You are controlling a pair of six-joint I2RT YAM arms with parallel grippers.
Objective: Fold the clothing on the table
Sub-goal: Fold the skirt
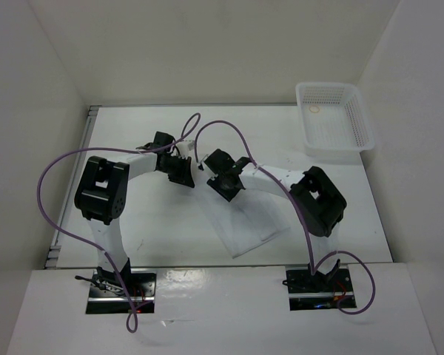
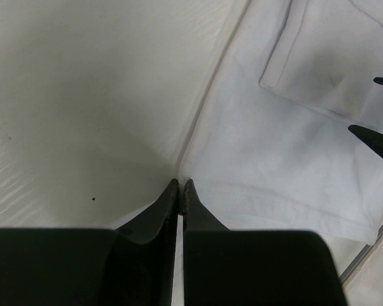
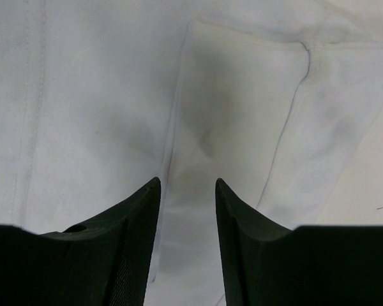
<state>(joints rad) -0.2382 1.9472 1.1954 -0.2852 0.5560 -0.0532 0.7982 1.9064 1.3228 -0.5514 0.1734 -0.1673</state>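
The clothing [image 1: 244,222] is lying flat on the table [image 1: 163,237], on the arm-base side of the mesh basket [image 1: 333,148] and well apart from it, toward the left arm. The left gripper [image 2: 180,186] is sitting at the garment edge facing away from the basket, its fingers pressed together right on the hem. Whether any fabric is caught between them is not showing. The right gripper [image 3: 187,182] is hovering over the cloth a little nearer the basket, its jaws spread and straddling the edge of a stitched panel [image 3: 242,108].

The risks, as I am judging them, are these. The left fingers may be closing on nothing, so a lift would be leaving the hem behind. If they are gripping only a sliver, the thin fabric is likely to be slipping out once the cloth is dragging. If the right jaws close here, they may be catching just the upper layer at that panel, giving a crooked, bunched fold. With both wrists working so close together, the fingers are also risking a collision.
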